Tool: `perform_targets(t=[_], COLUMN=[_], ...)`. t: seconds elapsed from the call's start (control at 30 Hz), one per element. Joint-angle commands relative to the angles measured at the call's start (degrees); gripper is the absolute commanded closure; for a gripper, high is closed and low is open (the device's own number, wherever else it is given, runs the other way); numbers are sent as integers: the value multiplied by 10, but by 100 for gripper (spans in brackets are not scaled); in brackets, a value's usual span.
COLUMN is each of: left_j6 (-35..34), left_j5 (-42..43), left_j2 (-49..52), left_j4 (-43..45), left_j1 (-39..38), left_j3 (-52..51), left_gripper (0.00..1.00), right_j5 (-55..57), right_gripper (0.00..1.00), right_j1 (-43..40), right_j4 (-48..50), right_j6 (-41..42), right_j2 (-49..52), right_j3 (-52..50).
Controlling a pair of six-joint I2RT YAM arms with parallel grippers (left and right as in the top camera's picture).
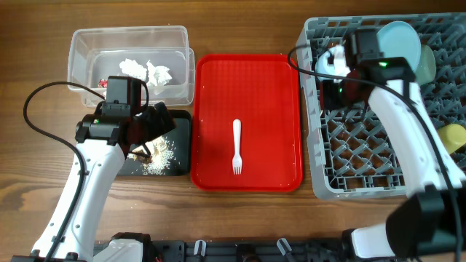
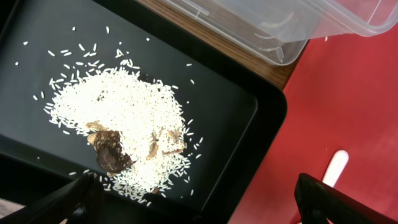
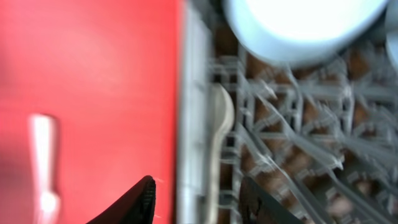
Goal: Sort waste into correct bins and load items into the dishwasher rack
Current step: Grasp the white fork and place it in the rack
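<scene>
My left gripper (image 1: pixel 156 124) (image 2: pixel 194 186) is open and empty over the black tray (image 1: pixel 182 138) (image 2: pixel 249 118), which holds white rice and brown food scraps (image 1: pixel 156 153) (image 2: pixel 118 118). The clear tub (image 1: pixel 87 51) (image 2: pixel 323 18) holds white tissue (image 1: pixel 145 71) and a red wrapper (image 1: pixel 103 82). A white fork (image 1: pixel 237 145) (image 3: pixel 42 155) lies on the red tray (image 1: pixel 247 87). My right gripper (image 1: pixel 331 69) (image 3: pixel 198 183) is open over the grey rack's left wall (image 1: pixel 314 145) (image 3: pixel 193 93). A white spoon (image 3: pixel 221 124) lies in the rack just below it.
A pale blue round dish (image 1: pixel 399 44) (image 3: pixel 305 25), a mint green bowl (image 1: pixel 427 64) and a yellow cup (image 1: pixel 453 137) sit in the rack's far and right parts. The red tray (image 2: pixel 348 112) (image 3: pixel 87 74) lies between the black tray and the rack.
</scene>
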Motion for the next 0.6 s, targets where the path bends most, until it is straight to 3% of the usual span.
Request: perform_targets(t=[0.0,0.23,0.4,0.5,0.57], left_j6=[-10,-10,-10,-10,-10], left_j5=[-10,-10,-10,-10,-10], left_j2=[-6,-6,-6,-6,-6], left_j4=[0,0,0,0,0], left_j1=[4,4,4,4,4], left_j3=[1,1,1,1,1], left_gripper=[0,0,0,0,0], right_j5=[-145,-89,-54,-32,6], right_gripper=[50,42,43,50,64], right_j1=[42,258,334,349,349], right_j4=[14,44,79,85,77], right_j6=[0,134,244,270,303], right_j2=[-35,96,223,276,281], right_j3=[19,-2,-2,-2,-2])
